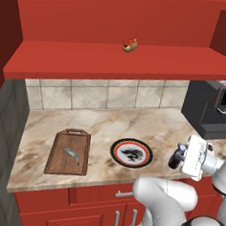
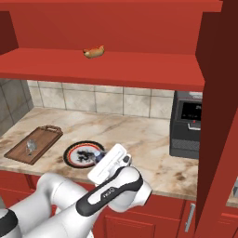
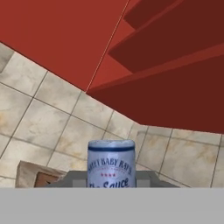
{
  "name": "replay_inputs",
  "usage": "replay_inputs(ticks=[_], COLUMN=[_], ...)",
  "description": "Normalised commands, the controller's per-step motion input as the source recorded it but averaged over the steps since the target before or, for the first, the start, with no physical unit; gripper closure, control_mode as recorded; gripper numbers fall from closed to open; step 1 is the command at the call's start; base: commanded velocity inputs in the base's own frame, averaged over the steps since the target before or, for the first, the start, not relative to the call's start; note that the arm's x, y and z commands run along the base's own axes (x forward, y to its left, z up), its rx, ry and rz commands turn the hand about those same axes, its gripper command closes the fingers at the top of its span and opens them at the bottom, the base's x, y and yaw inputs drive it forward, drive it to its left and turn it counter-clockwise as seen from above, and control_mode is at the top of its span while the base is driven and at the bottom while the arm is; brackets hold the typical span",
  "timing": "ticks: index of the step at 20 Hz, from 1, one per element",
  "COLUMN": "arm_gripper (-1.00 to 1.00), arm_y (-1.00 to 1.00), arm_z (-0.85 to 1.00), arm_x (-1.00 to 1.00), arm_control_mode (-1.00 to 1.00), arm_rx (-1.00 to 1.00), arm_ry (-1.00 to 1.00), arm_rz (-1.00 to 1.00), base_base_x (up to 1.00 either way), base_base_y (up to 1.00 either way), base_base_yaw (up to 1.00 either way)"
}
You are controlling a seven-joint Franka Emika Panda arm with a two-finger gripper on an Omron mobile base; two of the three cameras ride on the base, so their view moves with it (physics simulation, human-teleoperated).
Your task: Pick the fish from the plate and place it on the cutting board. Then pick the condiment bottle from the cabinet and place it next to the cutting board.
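The small silvery fish [image 1: 72,155] [image 2: 30,146] lies on the dark-brown cutting board [image 1: 57,162] [image 2: 45,136] at the counter's left. To the board's right sits the white plate [image 1: 115,151] [image 2: 70,152] with black rim and motif, nothing on it. My gripper [image 1: 182,156] [image 2: 103,160] is shut on the dark condiment bottle [image 1: 176,158] [image 2: 98,157] [image 3: 111,164], held just above the counter's front edge to the right of the plate. In the hand view the bottle's labelled top rises between my fingers. The red cabinet [image 1: 114,62] [image 2: 111,62] spans the wall above.
A small yellow-and-red hot dog [image 1: 130,45] [image 2: 94,51] rests on the cabinet shelf. A black coffee machine [image 1: 213,108] [image 2: 188,125] stands at the counter's right end. A red cabinet wall [image 2: 218,121] rises at the right. Bare marble lies between plate and machine.
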Motion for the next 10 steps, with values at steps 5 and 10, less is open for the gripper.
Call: replay_inputs(ticks=[5,10], arm_gripper=[1.0,1.0], arm_y=[-0.04,-0.04], arm_z=[-0.15,-0.13], arm_x=[0.15,0.14], arm_control_mode=[-1.0,-1.0], arm_rx=[0.0,0.0], arm_ry=[0.0,0.0], arm_rz=[0.0,0.0], base_base_x=[0.0,0.0], base_base_y=[0.0,0.0], base_base_yaw=[0.0,0.0])
